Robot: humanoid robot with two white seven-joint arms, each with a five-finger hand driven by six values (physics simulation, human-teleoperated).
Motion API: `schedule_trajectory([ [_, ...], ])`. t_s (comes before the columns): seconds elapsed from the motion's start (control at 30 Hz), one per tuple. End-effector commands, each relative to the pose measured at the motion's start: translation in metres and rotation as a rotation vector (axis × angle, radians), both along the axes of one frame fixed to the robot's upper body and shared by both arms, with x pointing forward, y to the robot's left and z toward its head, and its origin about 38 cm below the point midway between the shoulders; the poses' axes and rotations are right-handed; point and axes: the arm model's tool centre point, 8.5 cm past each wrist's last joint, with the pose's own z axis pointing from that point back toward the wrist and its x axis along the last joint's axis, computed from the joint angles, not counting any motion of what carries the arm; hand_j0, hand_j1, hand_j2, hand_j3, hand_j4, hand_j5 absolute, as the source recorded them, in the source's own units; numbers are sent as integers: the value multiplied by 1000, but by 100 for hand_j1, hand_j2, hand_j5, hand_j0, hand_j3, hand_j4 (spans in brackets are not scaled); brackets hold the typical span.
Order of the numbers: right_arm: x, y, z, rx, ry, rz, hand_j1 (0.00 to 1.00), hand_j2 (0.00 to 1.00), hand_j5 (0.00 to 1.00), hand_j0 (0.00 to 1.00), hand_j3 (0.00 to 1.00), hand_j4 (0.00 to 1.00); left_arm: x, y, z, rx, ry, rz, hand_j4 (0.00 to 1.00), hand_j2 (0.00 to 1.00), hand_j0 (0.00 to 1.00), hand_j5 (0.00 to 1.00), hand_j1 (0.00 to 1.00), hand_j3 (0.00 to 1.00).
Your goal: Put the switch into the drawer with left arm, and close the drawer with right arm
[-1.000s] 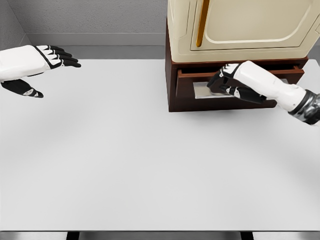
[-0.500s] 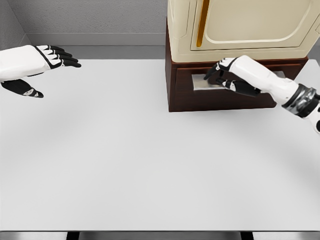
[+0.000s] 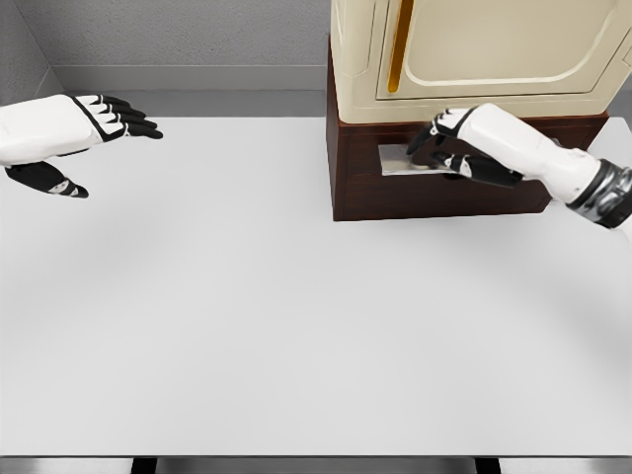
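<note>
The dark brown drawer (image 3: pixel 363 178) sits flush in the front of its brown base under the cream cabinet (image 3: pixel 474 49). My right hand (image 3: pixel 436 150) lies against the drawer front, over its silver handle plate (image 3: pixel 393 160), with the fingers loosely spread and holding nothing. Far to the left, my left hand (image 3: pixel 111 156) hovers above the table with fingers stretched out and thumb down, empty. No switch shows anywhere in the head view.
The white table (image 3: pixel 296 316) stretches from the cabinet to the front edge. A grey wall runs behind it. The cabinet and its base stand at the table's back right.
The right hand pushed the drawer from partly pulled out to flush with the base. The left hand barely moved.
</note>
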Motion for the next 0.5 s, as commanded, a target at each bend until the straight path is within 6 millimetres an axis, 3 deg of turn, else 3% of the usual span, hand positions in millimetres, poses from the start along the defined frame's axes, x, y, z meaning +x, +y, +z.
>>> schedule_trajectory([
  [0.0, -10, -9, 18, -8, -21, 11, 54, 54, 54, 54, 54, 54, 0, 0, 1, -6, 1, 2, 100, 100, 100, 100, 100, 100],
  [0.1, -16, -20, 32, -22, -47, 1, 54, 54, 54, 54, 54, 54, 0, 0, 1, -5, -1, 2, 100, 100, 100, 100, 100, 100],
  [0.2, -31, -35, 44, -27, -75, -19, 63, 63, 63, 63, 63, 63, 0, 0, 0, -7, 1, 1, 100, 100, 100, 100, 100, 100],
  [0.3, -36, -49, 42, -52, -64, -47, 99, 99, 99, 99, 99, 99, 0, 0, 1, -6, 1, 2, 100, 100, 100, 100, 100, 100],
  [0.47, -43, -49, 44, -63, -72, -40, 100, 100, 100, 100, 100, 100, 0, 0, 1, -8, 1, 1, 100, 100, 100, 100, 100, 100],
])
